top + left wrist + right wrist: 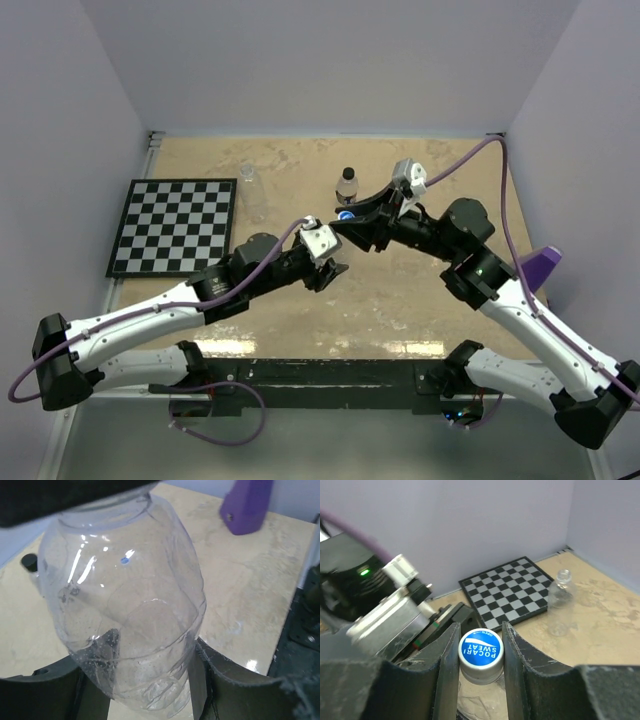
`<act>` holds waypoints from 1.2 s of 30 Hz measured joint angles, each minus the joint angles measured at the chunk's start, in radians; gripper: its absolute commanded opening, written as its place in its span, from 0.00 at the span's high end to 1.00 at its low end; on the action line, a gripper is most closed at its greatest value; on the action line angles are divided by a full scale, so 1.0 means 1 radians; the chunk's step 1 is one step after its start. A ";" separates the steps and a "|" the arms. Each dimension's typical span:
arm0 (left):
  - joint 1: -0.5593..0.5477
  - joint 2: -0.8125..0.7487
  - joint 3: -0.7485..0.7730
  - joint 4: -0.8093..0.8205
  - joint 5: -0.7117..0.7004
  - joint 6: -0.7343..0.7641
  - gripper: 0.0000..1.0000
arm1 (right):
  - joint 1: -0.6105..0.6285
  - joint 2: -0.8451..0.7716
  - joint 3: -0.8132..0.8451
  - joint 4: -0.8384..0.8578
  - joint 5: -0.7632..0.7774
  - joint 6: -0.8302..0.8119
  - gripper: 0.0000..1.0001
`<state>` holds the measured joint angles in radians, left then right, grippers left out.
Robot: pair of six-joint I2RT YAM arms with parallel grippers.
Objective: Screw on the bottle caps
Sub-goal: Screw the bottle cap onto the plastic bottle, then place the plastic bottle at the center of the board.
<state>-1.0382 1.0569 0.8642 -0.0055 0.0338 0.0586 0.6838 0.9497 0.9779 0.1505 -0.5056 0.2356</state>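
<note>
The clear, dented plastic bottle [125, 605] is clamped near its base by the left gripper [147, 685]. Its long axis runs up the left wrist view, neck toward the top edge. Only the right wrist view shows the white "POCARI SWEAT" lettering on the small round blue cap [480, 651], whose flat top faces the camera, pinched between the fingers of the right gripper [480, 637]; from above it is a blue dot over the middle of the table [400, 300].

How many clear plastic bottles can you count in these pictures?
3. The held bottle sits clamped between the left jaws; the uncapped bottle stands beside the checkerboard; the black-capped bottle stands to its right. No others show; the arms could hide one.
</note>
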 measured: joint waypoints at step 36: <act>0.005 0.049 0.007 0.067 -0.233 -0.100 1.00 | 0.070 0.050 -0.005 -0.037 0.326 0.067 0.40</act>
<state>-1.0332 1.1061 0.8715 0.0616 -0.1993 -0.0410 0.7536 1.0000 0.9730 0.1135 -0.1795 0.3023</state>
